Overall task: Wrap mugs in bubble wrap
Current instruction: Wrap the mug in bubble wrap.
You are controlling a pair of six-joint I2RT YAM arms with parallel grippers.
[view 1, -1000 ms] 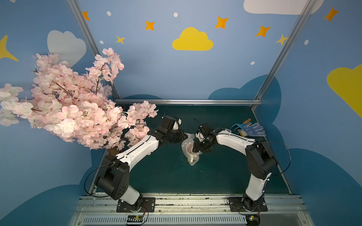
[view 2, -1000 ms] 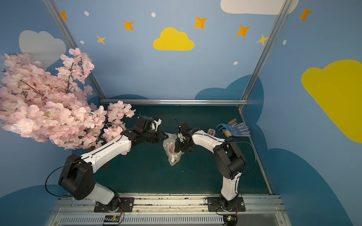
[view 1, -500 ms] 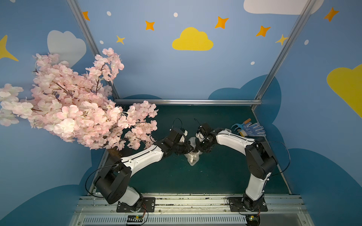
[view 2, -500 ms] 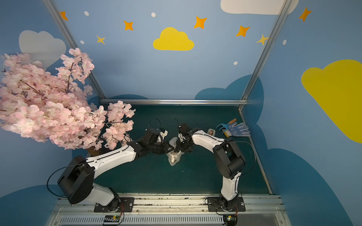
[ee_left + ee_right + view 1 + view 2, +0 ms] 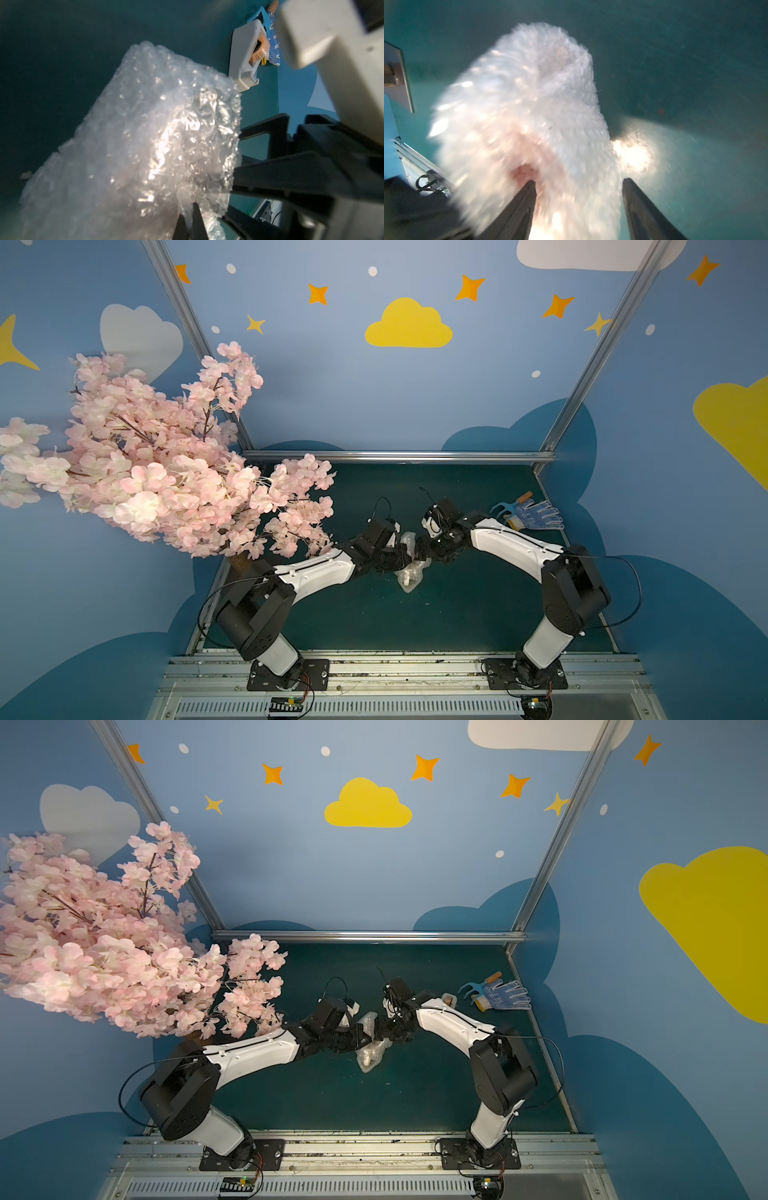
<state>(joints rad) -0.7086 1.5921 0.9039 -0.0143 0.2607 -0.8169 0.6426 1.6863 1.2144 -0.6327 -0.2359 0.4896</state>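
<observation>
Pinching bubble wrap (image 5: 145, 135): left pincer (image 5: 190, 220), jaws closed on a fold | right pincer (image 5: 577, 209): jaws apart, straddling the bundle; grip unclear | mug (image 5: 405, 581): inside wrap, table (image 5: 457, 614) centre, gloves (image 5: 538, 515) at 2 o'clock

One bubble wrap (image 5: 409, 572) bundle, one tape dispenser (image 5: 246, 56)
</observation>
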